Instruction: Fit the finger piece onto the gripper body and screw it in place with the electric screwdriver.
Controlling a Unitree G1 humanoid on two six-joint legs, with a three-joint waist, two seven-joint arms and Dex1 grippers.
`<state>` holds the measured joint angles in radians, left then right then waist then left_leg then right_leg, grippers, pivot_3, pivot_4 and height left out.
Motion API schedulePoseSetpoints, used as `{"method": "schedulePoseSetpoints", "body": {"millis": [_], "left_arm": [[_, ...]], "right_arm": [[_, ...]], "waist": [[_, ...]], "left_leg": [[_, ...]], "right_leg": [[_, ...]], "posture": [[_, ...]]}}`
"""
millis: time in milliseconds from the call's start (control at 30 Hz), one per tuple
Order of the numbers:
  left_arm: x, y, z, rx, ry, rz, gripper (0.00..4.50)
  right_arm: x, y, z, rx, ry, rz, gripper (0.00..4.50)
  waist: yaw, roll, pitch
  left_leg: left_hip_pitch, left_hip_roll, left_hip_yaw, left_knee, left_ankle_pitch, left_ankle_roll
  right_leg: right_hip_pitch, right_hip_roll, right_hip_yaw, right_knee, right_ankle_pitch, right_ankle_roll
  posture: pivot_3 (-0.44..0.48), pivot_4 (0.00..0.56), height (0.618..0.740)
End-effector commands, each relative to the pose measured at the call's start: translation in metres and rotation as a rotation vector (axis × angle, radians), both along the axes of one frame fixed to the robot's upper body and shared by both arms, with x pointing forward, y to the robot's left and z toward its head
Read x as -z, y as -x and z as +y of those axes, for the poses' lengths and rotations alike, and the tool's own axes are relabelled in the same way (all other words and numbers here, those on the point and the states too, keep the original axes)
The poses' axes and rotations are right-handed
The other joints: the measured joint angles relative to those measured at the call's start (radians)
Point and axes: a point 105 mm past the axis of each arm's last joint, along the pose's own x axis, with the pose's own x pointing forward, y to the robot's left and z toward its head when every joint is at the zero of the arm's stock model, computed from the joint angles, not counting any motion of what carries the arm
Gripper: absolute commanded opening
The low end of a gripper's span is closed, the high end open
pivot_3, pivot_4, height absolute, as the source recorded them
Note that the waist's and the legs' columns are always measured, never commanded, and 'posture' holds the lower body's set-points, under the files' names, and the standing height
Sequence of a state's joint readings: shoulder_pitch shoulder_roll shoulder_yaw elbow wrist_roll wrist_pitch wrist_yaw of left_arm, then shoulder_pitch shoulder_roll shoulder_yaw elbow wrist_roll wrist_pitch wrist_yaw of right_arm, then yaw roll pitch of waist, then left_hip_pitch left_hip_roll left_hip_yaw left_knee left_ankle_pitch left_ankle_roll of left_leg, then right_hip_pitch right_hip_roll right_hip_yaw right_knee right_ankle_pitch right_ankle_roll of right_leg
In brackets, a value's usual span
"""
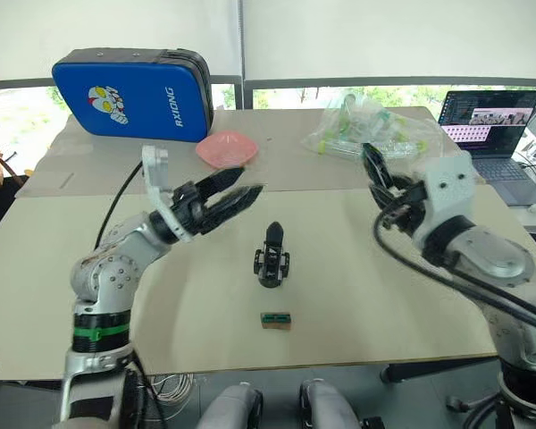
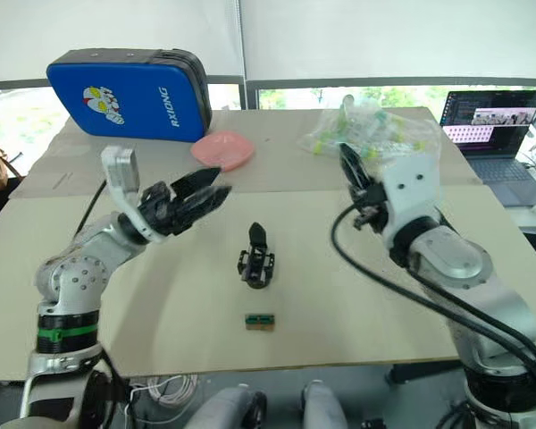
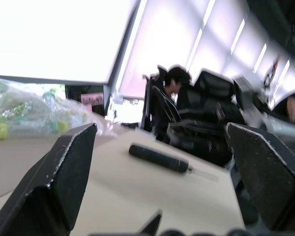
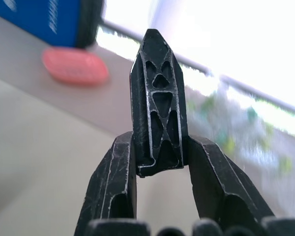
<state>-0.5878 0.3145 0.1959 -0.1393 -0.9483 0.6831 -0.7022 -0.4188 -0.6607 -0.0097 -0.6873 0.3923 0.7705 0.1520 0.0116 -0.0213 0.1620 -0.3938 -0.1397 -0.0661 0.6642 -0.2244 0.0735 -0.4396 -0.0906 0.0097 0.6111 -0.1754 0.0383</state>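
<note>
The right gripper (image 4: pixel 157 162) held the finger piece (image 4: pixel 157 103) upright in its jaws above the worktop (image 1: pixel 161 295), while the left gripper (image 1: pixel 237 198) hovered wide open; the gripper body (image 1: pixel 272 257) stood mid-worktop

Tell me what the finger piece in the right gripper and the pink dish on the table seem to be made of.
The finger piece, pinched in the right gripper, looks like moulded black plastic: matte, with a ribbed lattice of triangular cut-outs and lightly scuffed edges; cast metal cannot be excluded. The pink dish looks like smooth plastic or silicone, evenly coloured with a soft sheen.
</note>
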Motion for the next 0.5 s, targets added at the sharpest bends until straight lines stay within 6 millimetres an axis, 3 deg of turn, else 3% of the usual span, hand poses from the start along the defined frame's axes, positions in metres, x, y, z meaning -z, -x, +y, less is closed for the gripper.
{"method": "schedulePoseSetpoints", "body": {"millis": [33, 233, 500], "left_arm": [[-0.02, -0.005, -0.01, -0.014, 0.103, 0.033, 4.5], [-0.019, -0.009, -0.027, 0.004, 0.21, 0.099, 4.5], [-0.016, -0.008, -0.035, 0.027, 0.248, 0.127, 4.5]], "right_arm": [[-0.02, 0.013, 0.032, -0.119, 0.063, -0.178, 1.1], [-0.014, 0.013, 0.054, -0.195, 0.112, -0.214, 1.1], [-0.009, 0.014, 0.063, -0.224, 0.134, -0.217, 1.1]], "waist": [[0.0, 0.0, 0.0], [0.001, 0.0, 0.0], [0.001, 0.0, 0.0]], "left_leg": [[0.0, 0.0, 0.0, 0.0, 0.0, 0.0], [0.0, -0.001, 0.0, 0.0, 0.0, 0.0], [0.0, -0.001, 0.0, 0.0, 0.0, 0.0]], "right_leg": [[0.0, 0.0, 0.001, 0.0, 0.0, 0.0], [0.0, 0.001, 0.001, 0.0, 0.0, 0.0], [0.0, 0.001, 0.001, 0.0, 0.0, -0.001]], "posture": [[0.0, 0.15, 0.74], [0.0, 0.15, 0.74], [0.0, 0.15, 0.74]]}}
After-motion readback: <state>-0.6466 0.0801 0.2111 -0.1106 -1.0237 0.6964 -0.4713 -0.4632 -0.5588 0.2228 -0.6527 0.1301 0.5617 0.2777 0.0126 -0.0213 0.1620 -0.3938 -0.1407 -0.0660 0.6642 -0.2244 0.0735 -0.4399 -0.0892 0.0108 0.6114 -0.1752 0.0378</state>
